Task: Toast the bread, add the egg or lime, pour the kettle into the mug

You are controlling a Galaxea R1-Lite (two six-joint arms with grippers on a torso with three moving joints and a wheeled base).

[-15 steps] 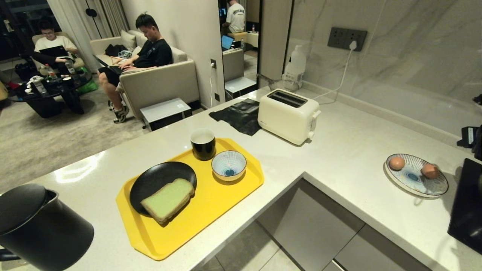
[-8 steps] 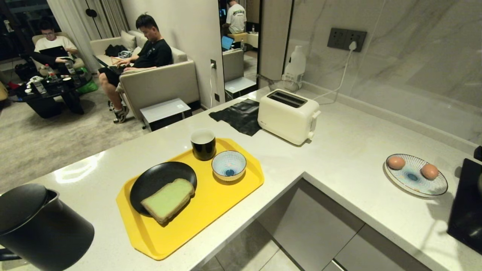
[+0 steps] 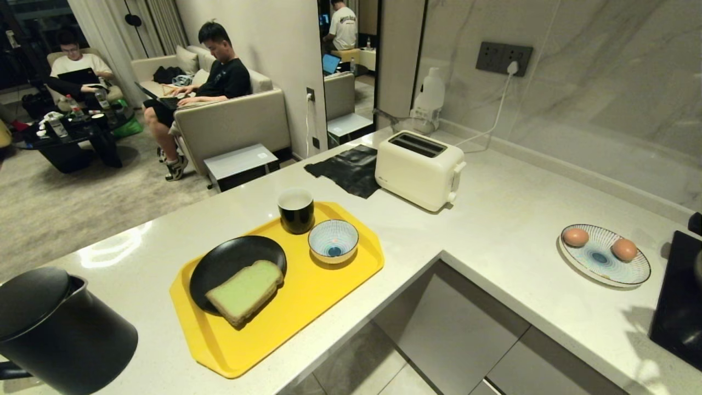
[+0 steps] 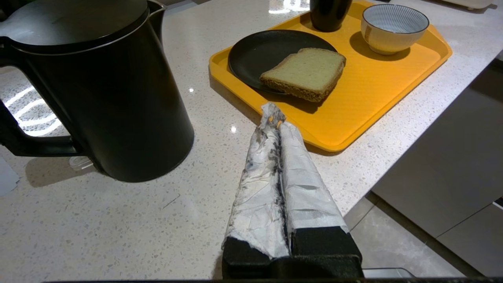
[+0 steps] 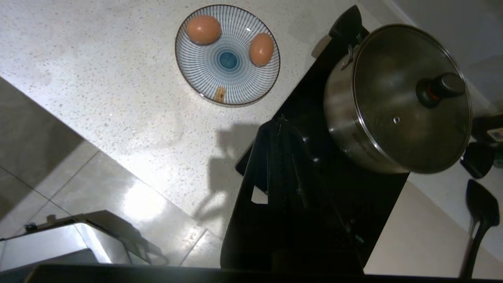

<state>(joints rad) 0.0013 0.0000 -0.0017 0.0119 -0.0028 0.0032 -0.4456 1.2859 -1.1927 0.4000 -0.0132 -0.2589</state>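
**Bread on the plate, both pincers pressed together**

While the thick slice of bread with a pale green face and tan crust (image 3: 245, 291) lies on the round matte-black plate (image 3: 230, 260), one corner hanging past the plate's rim, it shares the yellow plastic tray (image 3: 329, 282) with two vessels. The small glossy black mug with a white inside (image 3: 296, 210) stands at the tray's far edge, and the white bowl with fine blue stripes (image 3: 333, 240) sits just beside it. The tray rests on the pale speckled stone desk (image 3: 493, 219).

Further back stands the cream two-slot toaster (image 3: 419, 170), its slots empty, next to a black cloth (image 3: 348, 167). At the left edge of the head view stands the tall matte-black kettle with a domed lid (image 3: 57, 329), lid down.

Far right, two smooth light-brown eggs (image 3: 575, 237) lie apart on a shallow blue-striped dish (image 3: 603, 263), near a black hob (image 5: 353, 188) carrying a steel pot with a glass lid (image 5: 397, 102).

The left pincer (image 4: 272, 120), wrapped in white tape, hangs low over the desk between kettle and tray, its fingers shut tight on nothing. The right pincer (image 5: 281, 124) hovers high over the hob's corner, fingers together and empty.

Two seated people work on laptops in the lounge beyond.
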